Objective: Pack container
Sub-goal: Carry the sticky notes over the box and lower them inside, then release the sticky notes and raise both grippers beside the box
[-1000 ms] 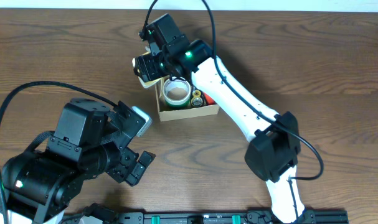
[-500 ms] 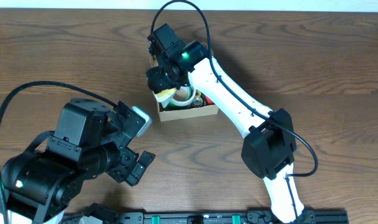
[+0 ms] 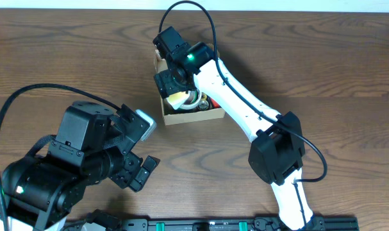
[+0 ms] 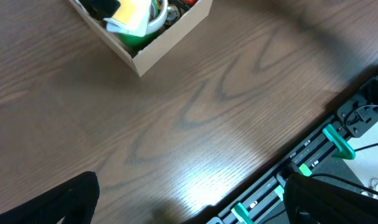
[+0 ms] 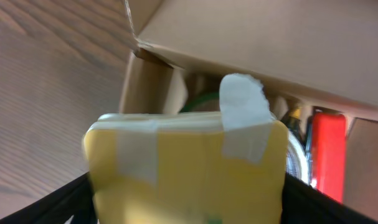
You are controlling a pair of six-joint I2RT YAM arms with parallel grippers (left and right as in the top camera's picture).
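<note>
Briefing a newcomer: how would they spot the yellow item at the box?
On the wooden table, find the open cardboard box under the white arm. At its left end is a yellow block patched with white tape, unlike the red item nearby.

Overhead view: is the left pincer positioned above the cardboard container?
No, the left pincer hangs open over bare table, apart from the container.

You see a matt tan cardboard container point(image 3: 193, 117), a smooth grained-wood table point(image 3: 341, 64) with slight sheen, and a glossy white plastic arm point(image 3: 236, 96).
</note>
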